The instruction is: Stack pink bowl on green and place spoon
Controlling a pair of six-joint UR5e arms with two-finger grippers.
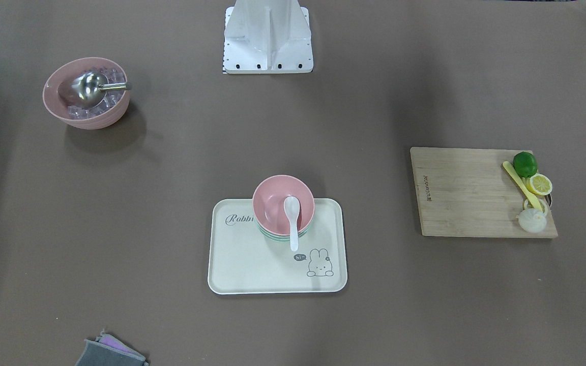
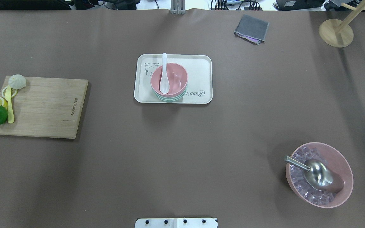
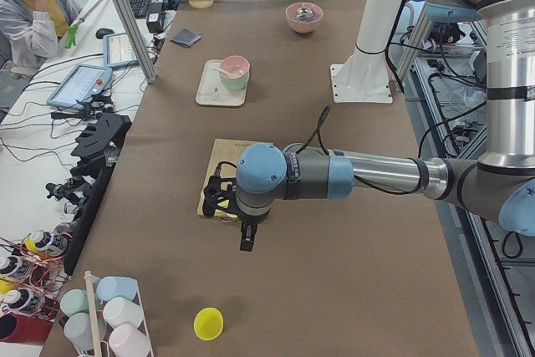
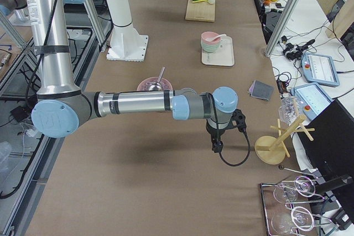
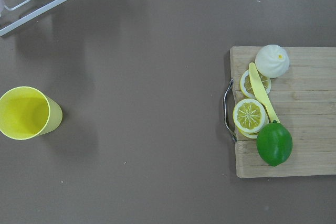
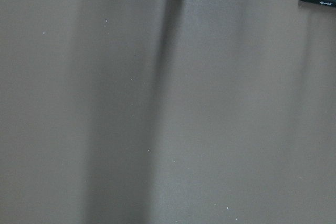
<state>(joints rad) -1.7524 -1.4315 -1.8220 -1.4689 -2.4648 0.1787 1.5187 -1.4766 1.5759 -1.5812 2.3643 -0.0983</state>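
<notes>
Overhead exterior | brown table [image 2: 182,158] | tray [image 2: 201,72] with pink bowl [image 2: 176,76] | board [image 2: 49,107] left

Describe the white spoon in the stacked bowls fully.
The glossy white soup spoon, ceramic-looking, has an oval scoop and short handle. Its scoop lies face up inside the round pink bowl, nested in the pale green bowl; the handle leans on the pink rim and overhangs the cream rectangular tray.

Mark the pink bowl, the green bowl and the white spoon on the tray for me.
pink bowl [image 2: 176,77], overhead view, bare inner wall.
green bowl [image 2: 169,98], overhead view, edge showing beneath the pink one.
white spoon [image 2: 164,87], overhead view, its scoop end.
</notes>
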